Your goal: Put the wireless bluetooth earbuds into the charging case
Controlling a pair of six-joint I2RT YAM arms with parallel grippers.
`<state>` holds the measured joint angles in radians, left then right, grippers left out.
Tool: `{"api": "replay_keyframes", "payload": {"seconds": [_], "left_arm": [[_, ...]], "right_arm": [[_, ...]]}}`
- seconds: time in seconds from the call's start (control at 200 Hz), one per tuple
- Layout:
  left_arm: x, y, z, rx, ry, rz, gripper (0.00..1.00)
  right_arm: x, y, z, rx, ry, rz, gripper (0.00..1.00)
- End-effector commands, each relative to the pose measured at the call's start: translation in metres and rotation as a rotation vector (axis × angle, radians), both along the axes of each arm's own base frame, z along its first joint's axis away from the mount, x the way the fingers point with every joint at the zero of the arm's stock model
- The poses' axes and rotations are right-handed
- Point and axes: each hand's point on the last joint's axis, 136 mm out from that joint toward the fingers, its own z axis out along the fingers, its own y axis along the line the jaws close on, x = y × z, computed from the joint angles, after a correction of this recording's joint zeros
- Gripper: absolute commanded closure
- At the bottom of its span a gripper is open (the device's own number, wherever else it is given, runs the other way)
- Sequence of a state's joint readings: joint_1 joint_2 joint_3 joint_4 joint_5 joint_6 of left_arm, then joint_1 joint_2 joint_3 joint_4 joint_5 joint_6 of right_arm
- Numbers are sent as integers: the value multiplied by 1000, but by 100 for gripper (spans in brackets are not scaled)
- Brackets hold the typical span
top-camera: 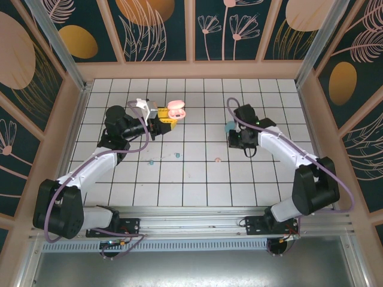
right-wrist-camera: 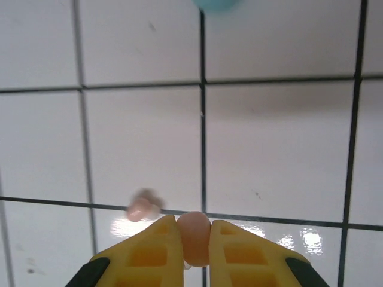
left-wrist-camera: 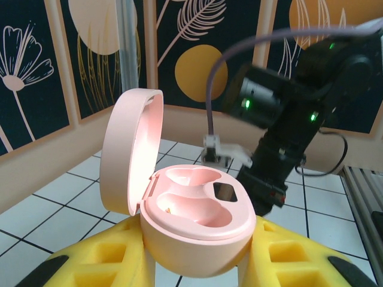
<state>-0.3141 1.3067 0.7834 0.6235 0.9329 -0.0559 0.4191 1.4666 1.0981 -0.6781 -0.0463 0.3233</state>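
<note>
The pink charging case (left-wrist-camera: pixel 197 209) stands with its lid (left-wrist-camera: pixel 128 149) flipped open and both wells empty. My left gripper (left-wrist-camera: pixel 196 239) is shut on its lower body, a yellow finger on each side. From above, the case (top-camera: pixel 176 109) is held over the back left tiles by the left gripper (top-camera: pixel 166 124). My right gripper (right-wrist-camera: pixel 195 230) is shut on a pale pink earbud (right-wrist-camera: pixel 194 239), just above the tiles; in the top view the right gripper (top-camera: pixel 236 141) is right of centre. Another pink earbud (right-wrist-camera: pixel 142 206) lies blurred on the floor beside it. Two teal earbuds (top-camera: pixel 151 161) (top-camera: pixel 177 155) lie mid-floor.
A teal case (top-camera: pixel 228 127) sits on the tiles just beyond the right gripper, its edge showing as the teal case (right-wrist-camera: pixel 215 3) in the right wrist view. The right arm (left-wrist-camera: pixel 287 131) looms dark behind the pink case. Painted walls enclose the tiled floor (top-camera: pixel 197 185).
</note>
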Motion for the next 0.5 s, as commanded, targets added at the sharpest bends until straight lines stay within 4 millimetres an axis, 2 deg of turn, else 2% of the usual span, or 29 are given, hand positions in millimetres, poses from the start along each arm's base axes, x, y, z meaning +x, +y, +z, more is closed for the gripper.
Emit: {"api": "replay_keyframes", "payload": {"seconds": [0.0, 0.175, 0.26, 0.375, 0.495], "left_arm": [[-3, 1, 3, -1, -32, 1, 86], [-1, 0, 1, -2, -35, -5, 85], [-1, 0, 2, -1, -39, -2, 85], [1, 0, 0, 5, -40, 4, 85], [1, 0, -1, 8, -39, 6, 85]], "right_arm": [[10, 6, 58, -18, -134, 1, 98], [27, 43, 135, 48, -331, 83, 100], [23, 74, 169, 86, -413, 161, 100], [18, 105, 200, 99, -494, 241, 100], [11, 132, 210, 91, -525, 314, 100]]}}
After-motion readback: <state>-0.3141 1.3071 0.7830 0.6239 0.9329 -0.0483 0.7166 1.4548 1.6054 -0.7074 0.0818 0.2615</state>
